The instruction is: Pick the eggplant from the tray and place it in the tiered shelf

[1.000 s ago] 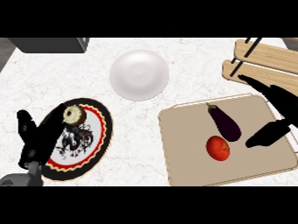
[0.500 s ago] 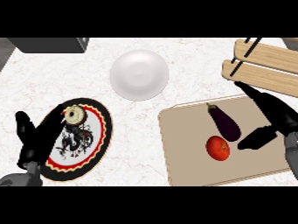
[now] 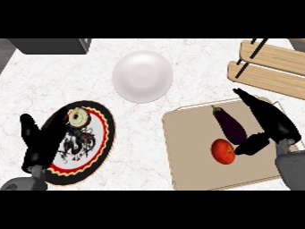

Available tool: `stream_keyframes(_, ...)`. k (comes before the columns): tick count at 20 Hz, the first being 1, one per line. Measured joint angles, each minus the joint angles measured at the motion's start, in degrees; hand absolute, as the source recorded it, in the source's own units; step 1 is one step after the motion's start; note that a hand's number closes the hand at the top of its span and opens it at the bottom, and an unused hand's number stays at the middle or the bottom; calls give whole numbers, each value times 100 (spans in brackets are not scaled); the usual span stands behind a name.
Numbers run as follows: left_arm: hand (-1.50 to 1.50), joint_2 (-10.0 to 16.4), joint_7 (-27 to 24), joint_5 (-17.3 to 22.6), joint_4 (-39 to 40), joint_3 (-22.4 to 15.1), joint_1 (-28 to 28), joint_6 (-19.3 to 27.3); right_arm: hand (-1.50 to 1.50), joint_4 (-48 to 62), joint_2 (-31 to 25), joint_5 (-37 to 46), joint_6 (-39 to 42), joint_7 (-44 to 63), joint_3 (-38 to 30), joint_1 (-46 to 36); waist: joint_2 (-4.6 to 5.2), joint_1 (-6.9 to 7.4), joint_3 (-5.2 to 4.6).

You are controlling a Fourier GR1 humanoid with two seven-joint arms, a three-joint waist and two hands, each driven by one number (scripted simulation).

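Observation:
A dark purple eggplant [image 3: 230,124] lies on the tan tray [image 3: 188,161], stem toward the far side, with a red tomato [image 3: 223,151] just below it. My right hand [image 3: 268,120] is open just right of the eggplant, fingers stretched toward the far side and thumb [image 3: 250,145] reaching in under the eggplant's near end, beside the tomato. The wooden tiered shelf [image 3: 280,71] stands at the far right. My left hand [image 3: 39,145] rests open at the lower left, over the edge of a patterned plate.
A white bowl [image 3: 143,76] sits in the middle far part of the counter. A black-rimmed patterned plate [image 3: 82,136] holds a round pastry [image 3: 78,118]. A dark appliance [image 3: 52,44] is at the far left corner.
My right hand has moved left and nearer across the tray, closing in on the eggplant's right side. The eggplant, tomato and left hand have not moved.

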Motion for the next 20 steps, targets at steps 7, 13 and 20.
stream_keyframes(7,0,-79,79,-106,-136,78,74,-111,-150,850,255,608,-276,-417,-224,-333,6,8,-2)
stream_keyframes(13,0,-148,180,-182,-197,150,77,-160,-150,1471,524,882,-638,-902,-421,-552,-6,7,-21)
stream_keyframes(20,0,-209,203,-267,-329,175,162,-218,150,2026,783,1095,-899,-1333,-492,-772,-47,4,-66)
